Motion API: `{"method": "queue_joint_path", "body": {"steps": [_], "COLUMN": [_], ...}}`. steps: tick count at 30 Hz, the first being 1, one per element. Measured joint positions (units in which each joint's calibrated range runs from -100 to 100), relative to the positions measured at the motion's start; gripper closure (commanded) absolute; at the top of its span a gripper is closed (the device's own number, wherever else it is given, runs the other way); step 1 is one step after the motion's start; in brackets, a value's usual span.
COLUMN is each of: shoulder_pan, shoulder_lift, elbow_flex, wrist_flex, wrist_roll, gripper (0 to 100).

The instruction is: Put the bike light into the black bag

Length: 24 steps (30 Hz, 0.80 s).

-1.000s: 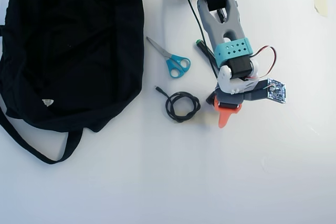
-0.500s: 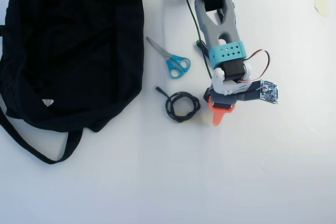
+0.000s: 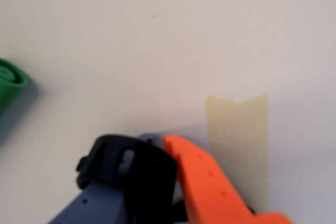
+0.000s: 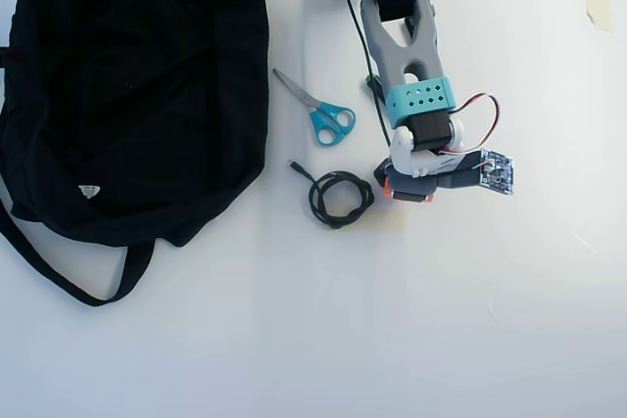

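One thing fills my hand (image 3: 170,182): the bike light (image 3: 131,169), pinched between the orange and grey fingers. The black bag (image 4: 137,85) lies well left in the overhead view, beyond the coiled cable (image 4: 338,198).

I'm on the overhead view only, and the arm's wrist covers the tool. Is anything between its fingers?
Observer: Yes. In the wrist view the tool is closed on a chunky black piece, apparently the bike light. It sits against the orange finger.
Operator: What is under it there?
Observer: Bare white table, with a strip of pale tape right beside the orange finger. No black fabric shows in that view.
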State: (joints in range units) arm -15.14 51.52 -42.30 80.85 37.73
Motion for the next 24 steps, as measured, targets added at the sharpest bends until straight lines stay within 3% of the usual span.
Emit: {"method": "queue_joint_path", "body": {"steps": [5,14,24], "shoulder_pan": [0.0,-2.0,-4.1], "shoulder_lift": [0.0,0.1,0.2], "elbow_flex": [-0.9,-14.8,-25.3], "wrist_flex": [1.3,14.5,16.8], "wrist_roll": [-0.6,-5.7,-12.6], "gripper": [98,98,98]}}
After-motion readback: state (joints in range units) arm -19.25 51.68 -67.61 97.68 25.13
